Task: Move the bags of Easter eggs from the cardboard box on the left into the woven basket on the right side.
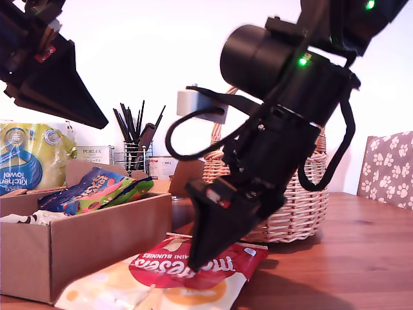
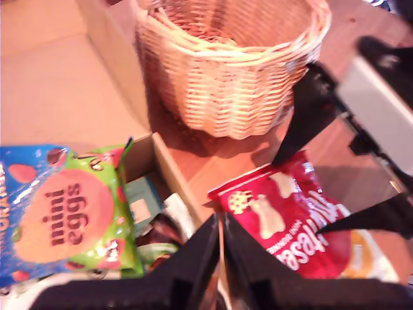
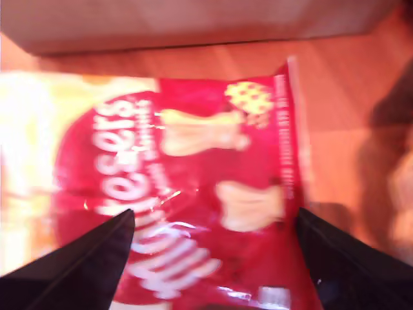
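Note:
A red and cream Maltesers bag (image 1: pixel 193 271) (image 2: pixel 284 219) (image 3: pixel 193 181) lies flat on the wooden table in front of the cardboard box (image 1: pixel 84 245). My second gripper (image 1: pixel 206 255) (image 2: pixel 297 194) (image 3: pixel 214 216) is open, with its fingertips down at the bag and spread across its red print. My first gripper (image 1: pixel 97 123) (image 2: pixel 219 226) hangs high over the box at the exterior view's upper left, shut with nothing seen in it. A blue and green mini eggs bag (image 1: pixel 97 187) (image 2: pixel 64 213) rests in the box among other pouches. The woven basket (image 1: pixel 303 206) (image 2: pixel 226 71) stands behind the second arm.
A yellow and blue kitchen towel pack (image 1: pixel 29 161) stands behind the box at the exterior view's left. A black wire utensil holder (image 1: pixel 134 155) is at the back. A paw-print chair (image 1: pixel 390 168) is at the exterior view's right edge.

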`<action>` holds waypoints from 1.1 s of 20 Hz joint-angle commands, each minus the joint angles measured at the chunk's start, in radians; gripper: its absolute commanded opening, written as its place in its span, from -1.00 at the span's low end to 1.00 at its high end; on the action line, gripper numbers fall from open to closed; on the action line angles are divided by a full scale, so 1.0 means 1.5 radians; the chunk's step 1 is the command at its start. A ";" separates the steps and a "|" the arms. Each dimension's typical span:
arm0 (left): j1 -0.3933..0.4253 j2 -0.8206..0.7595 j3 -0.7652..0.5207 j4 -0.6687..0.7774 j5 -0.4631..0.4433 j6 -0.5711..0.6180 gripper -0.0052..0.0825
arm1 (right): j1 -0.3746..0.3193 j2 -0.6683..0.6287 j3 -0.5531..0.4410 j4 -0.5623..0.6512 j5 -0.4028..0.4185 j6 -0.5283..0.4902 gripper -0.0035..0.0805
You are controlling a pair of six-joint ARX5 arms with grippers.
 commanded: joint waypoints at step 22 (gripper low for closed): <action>-0.001 0.006 -0.004 -0.007 0.015 -0.002 -0.93 | 0.052 0.070 -0.005 -0.100 -0.025 0.031 -0.61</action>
